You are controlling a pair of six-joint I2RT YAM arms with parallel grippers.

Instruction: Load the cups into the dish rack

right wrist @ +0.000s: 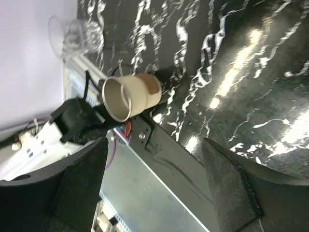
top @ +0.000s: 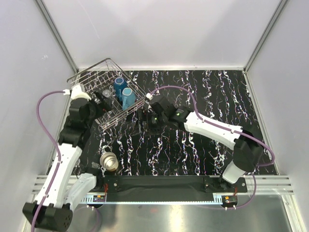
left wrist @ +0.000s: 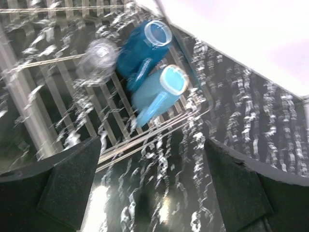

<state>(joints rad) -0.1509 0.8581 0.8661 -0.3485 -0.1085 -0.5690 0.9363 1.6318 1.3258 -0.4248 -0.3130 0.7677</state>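
R gripper [right wrist: 154, 162] was empty, jaws apart, facing beige cup [right wrist: 129, 98], upright on tabletop [right wrist: 251, 72] nr L arm [top: 67, 164] base. L gripper [left wrist: 152, 176], agape too, hung at rack [left wrist: 53, 92] w/ dark blue cup [left wrist: 137, 58] & light blue cup [left wrist: 157, 99] inside. Prob. best was to straddle beige cup squarely, clear of L arm.

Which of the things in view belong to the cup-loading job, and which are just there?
Job: dish rack; dark blue cup; light blue cup; beige-silvery cup; clear glass by the wall; blurred clear cup in the rack.
Just there: black marbled table; purple cables; metal front rail.
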